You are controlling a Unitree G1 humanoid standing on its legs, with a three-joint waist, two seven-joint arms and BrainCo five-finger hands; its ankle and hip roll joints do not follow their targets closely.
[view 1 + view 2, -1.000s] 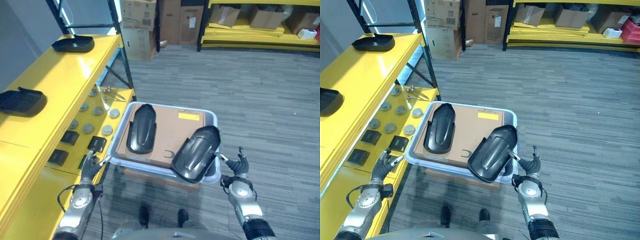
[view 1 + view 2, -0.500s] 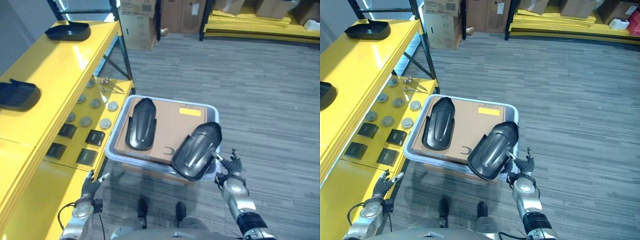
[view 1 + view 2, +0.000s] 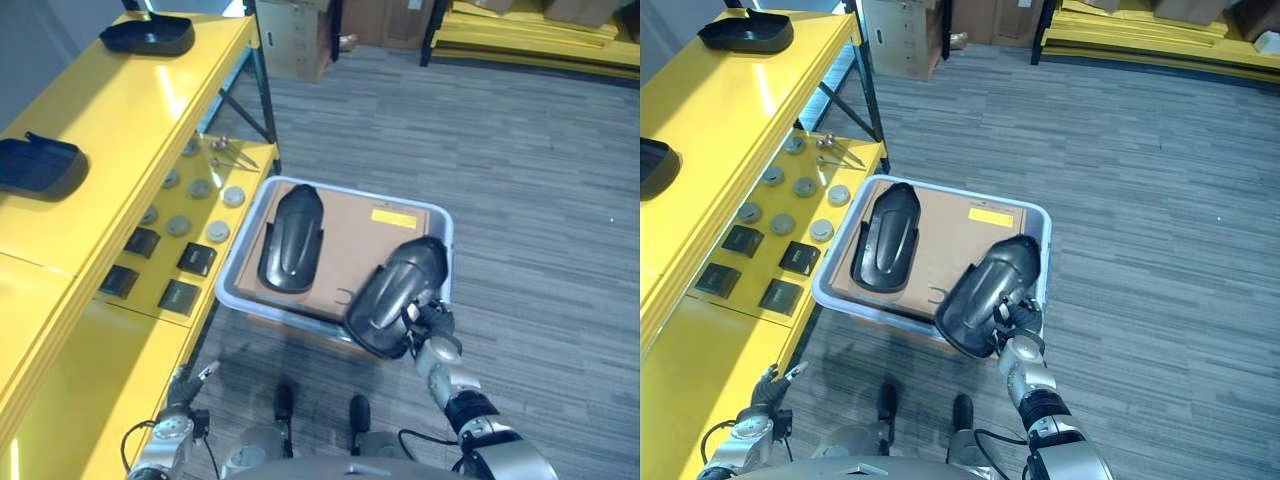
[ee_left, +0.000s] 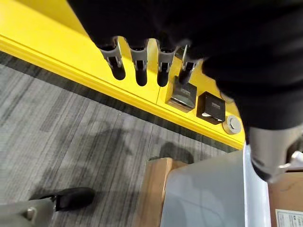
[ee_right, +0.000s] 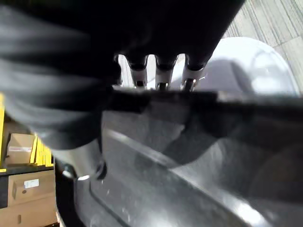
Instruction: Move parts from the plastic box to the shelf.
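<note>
Grey carpet lay under the box [image 3: 250, 262]; the near part [image 3: 395, 295] overhung its rim — probably light, stiff, slick. Right hand [image 3: 432, 325] touched its edge, grip unclear; left hand [image 4: 142, 61] relaxed, empty.

Plastic box [image 3: 236, 282] on a cardboard box just right of the shelf [image 3: 110, 150], with cardboard [image 3: 345, 250] lying inside. One part [image 3: 290, 240] flat on the cardboard's left side, a second part [image 3: 395, 295] tilted over the box's near right corner. Two more parts [image 3: 148, 36] [image 3: 38, 168] up on the shelf top, far and near, well apart.
</note>
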